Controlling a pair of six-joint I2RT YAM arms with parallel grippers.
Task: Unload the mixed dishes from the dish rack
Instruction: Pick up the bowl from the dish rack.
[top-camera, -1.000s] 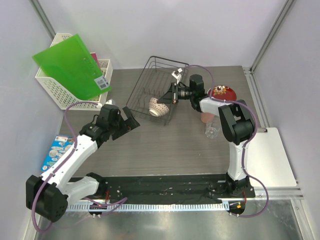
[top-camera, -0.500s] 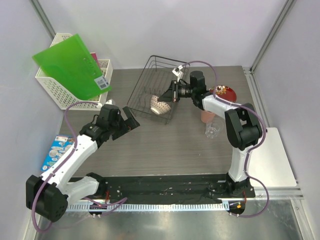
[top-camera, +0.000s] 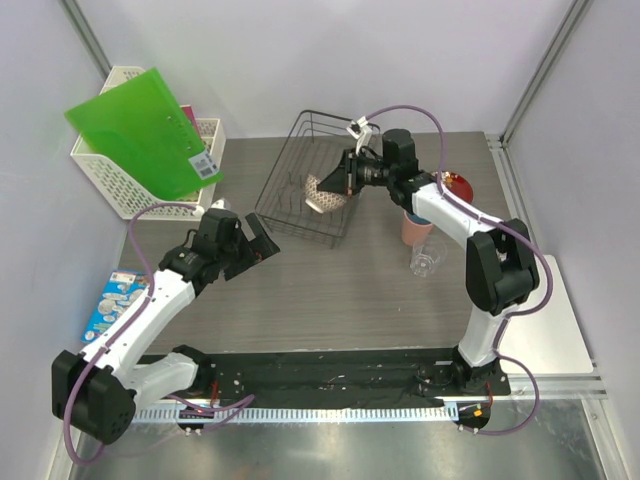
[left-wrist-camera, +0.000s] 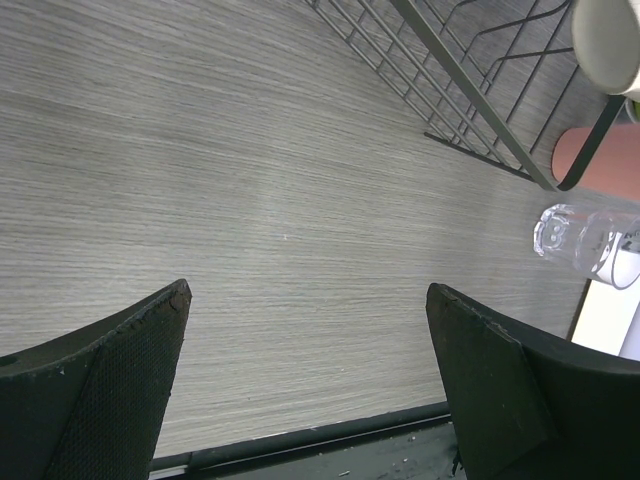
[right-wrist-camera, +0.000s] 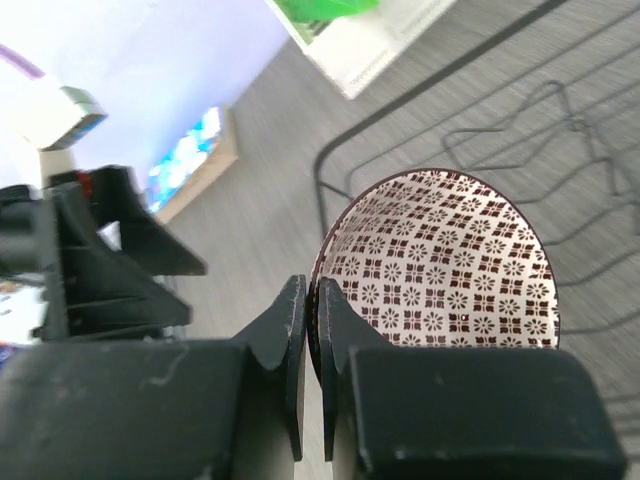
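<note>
In the overhead view, at the upper left, we see a white lattice basket (top-camera: 105, 178) holding a green folder (top-camera: 145, 130); below it, in the lower left, the left arm reaches across the grey table (top-camera: 330, 290) and the left gripper (top-camera: 262, 242) hangs just short of the rack's lower left corner, holding nothing; from its own wrist camera we find the left gripper (left-wrist-camera: 308, 295) with its two fingers (left-wrist-camera: 110, 380) spread wide over bare tabletop; at the centre top of the overhead view stands the dish rack (top-camera: 290, 215), a black wire basket, and within its outline the white bowl with reddish pattern (top-camera: 320, 192) is tipped on its side; the right gripper (top-camera: 338, 182) comes in from the right and grips that bowl; in the right wrist view we see the right gripper (right-wrist-camera: 310, 292) with its fingers (right-wrist-camera: 288, 330) pinching the bowl's (right-wrist-camera: 440, 260) rim, one inside and one outside, the rack's wires (right-wrist-camera: 500, 130) behind it; whether the bowl touches the wires we cannot tell; right of the rack a pink cup (top-camera: 413, 230) stands on the table, a clear glass (top-camera: 425, 260) just below it in the frame; further right a red patterned plate (top-camera: 462, 186) lies partly hidden by the right arm.
</note>
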